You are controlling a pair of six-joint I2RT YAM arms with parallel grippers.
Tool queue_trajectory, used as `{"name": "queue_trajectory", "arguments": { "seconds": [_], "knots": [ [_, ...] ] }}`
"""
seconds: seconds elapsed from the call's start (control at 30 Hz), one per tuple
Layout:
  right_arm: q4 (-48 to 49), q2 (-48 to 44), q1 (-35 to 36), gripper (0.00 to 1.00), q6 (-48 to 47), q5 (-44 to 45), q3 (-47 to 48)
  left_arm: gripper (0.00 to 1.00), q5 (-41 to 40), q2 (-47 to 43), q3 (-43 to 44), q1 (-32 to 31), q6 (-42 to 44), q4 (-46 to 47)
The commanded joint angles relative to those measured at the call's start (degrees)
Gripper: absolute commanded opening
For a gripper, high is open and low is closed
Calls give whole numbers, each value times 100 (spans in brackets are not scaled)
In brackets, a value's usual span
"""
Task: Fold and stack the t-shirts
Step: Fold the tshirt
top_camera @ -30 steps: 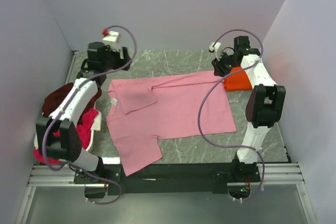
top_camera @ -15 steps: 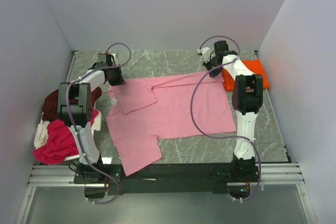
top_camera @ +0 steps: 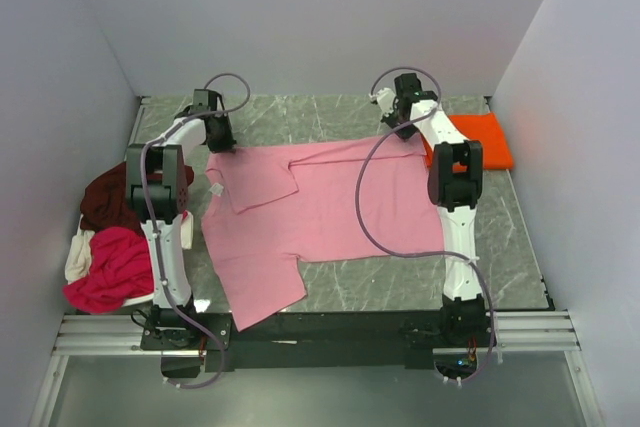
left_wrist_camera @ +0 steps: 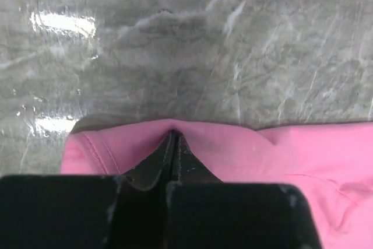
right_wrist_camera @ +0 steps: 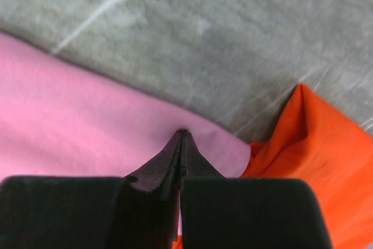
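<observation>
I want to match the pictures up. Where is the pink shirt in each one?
Top external: pink shirt spread across the middle.
Left wrist: shirt along the bottom, pinched in the left claw.
Right wrist: shirt lower left, pinched in the right claw.
Shared landmark: the grey marbled table.

The grey marble-patterned tabletop point(top_camera: 340, 117) carries a light pink short-sleeved cloth t-shirt point(top_camera: 330, 207) spread flat across its middle, with one flap folded in on top and its near left part lapping over the near edge. A folded bright orange cloth shirt point(top_camera: 480, 139) lies at the far right, touching the pink one. A heap of dark maroon cloth point(top_camera: 105, 197), magenta-red cloth point(top_camera: 110, 267) and cream cloth point(top_camera: 76, 259) sits at the left edge.
</observation>
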Motion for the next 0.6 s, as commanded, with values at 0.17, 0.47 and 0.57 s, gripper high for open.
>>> {"name": "queue_trajectory", "arguments": {
  "seconds": [0.17, 0.47, 0.57],
  "knots": [
    [-80, 636, 253, 0, -99, 522, 1059, 2, -38, 702, 1136, 200, -215, -562],
    [553, 847, 394, 0, -125, 768, 1534, 2, 68, 1221, 1998, 516, -356, -844],
    [886, 726, 385, 0, -20, 812, 1562, 2, 112, 1274, 2217, 604, -374, -914]
  ]
}}
